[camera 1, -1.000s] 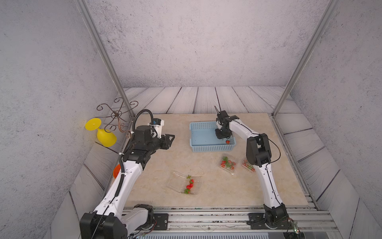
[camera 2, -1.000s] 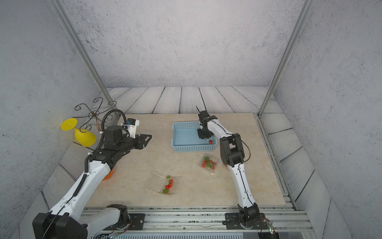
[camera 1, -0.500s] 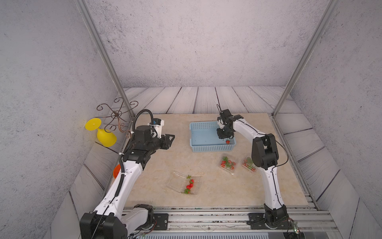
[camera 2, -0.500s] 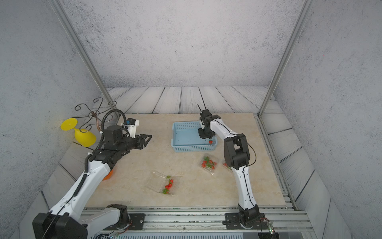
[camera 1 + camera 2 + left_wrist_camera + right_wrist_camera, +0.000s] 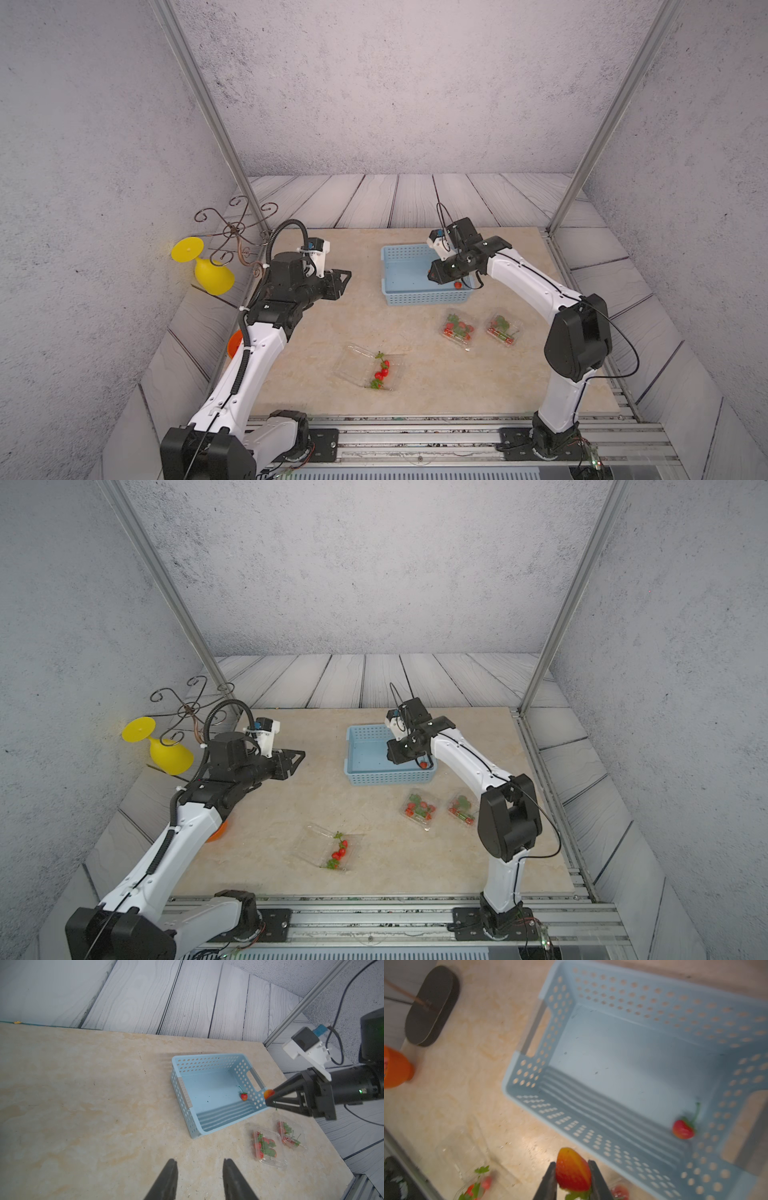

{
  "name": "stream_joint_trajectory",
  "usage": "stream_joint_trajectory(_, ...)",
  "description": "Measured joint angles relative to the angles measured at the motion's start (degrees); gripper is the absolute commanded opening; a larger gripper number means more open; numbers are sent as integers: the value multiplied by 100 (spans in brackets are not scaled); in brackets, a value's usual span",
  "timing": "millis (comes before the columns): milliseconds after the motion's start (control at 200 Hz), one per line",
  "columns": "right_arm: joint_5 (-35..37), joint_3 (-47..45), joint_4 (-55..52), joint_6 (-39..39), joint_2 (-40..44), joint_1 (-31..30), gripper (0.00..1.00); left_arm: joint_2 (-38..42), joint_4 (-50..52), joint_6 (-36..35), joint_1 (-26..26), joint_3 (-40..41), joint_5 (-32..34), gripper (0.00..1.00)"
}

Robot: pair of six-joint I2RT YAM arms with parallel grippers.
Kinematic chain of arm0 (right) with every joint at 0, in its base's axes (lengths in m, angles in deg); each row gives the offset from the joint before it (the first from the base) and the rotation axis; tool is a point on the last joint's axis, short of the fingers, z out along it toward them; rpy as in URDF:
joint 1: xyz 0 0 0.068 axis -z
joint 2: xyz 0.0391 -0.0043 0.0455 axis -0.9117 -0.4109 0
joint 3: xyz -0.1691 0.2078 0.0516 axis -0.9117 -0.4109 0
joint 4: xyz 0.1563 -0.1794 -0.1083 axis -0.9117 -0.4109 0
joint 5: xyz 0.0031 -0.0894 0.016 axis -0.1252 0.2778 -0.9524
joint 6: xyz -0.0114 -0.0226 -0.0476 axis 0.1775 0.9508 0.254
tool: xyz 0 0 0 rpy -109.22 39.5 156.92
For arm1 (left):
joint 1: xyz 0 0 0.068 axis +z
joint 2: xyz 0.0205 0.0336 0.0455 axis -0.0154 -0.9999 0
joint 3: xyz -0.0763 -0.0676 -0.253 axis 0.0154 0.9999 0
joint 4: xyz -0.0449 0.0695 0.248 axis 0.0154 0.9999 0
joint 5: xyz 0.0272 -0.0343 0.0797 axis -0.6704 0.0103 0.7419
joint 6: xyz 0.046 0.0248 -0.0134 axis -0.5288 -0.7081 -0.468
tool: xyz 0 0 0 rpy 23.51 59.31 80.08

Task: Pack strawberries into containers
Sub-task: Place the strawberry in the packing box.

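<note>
My right gripper [image 5: 572, 1164] is shut on a red-orange strawberry [image 5: 572, 1169] and hangs over the middle of the blue basket [image 5: 415, 297]. In the left wrist view that strawberry [image 5: 269, 1093] shows at the fingertips. Another strawberry [image 5: 457, 285] lies inside the basket near its right wall. Two closed clear containers [image 5: 458, 328] [image 5: 503, 328] with strawberries sit in front of the basket. A third container [image 5: 357, 363] lies open nearer the front, holding a few strawberries [image 5: 381, 371]. My left gripper [image 5: 343, 276] is open and empty above the table, left of the basket.
A yellow goblet [image 5: 212, 274] and a wire stand [image 5: 237, 228] are at the far left edge. An orange bowl [image 5: 234, 343] is partly hidden behind my left arm. The metal rail [image 5: 415, 432] runs along the front.
My right arm's elbow has swung out to the right and toward the front, while its gripper stays shut on the strawberry over the basket's middle. The left arm has not moved.
</note>
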Motion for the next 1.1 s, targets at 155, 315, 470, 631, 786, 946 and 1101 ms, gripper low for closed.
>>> stream_joint_trajectory(155, -295, -643, 164, -168, 437, -1180, 26, 4, 2, 0, 4, 0, 2, 40)
stream_joint_trajectory(315, -476, -1150, 323, -413, 487, -1993, 26, 48, 0, 2, 9, 0, 7, 40)
stream_joint_trajectory(470, -505, -1381, 358, -616, 481, -2437, 25, 144, 0, 2, 9, 0, 15, 40)
stream_joint_trajectory(631, -503, -1591, 448, -730, 466, -2697, 25, 221, 0, 4, 9, 0, 15, 40)
stream_joint_trajectory(786, -459, -1873, 507, -774, 319, -2715, 25, 258, -2, 22, 9, 0, 13, 40)
stream_joint_trajectory(946, -422, -2044, 540, -833, 142, -2715, 26, 271, -2, 22, 9, 0, 13, 40)
stream_joint_trajectory(1101, -334, -2127, 570, -852, 90, -2715, 28, 313, -2, 22, 9, 2, 13, 40)
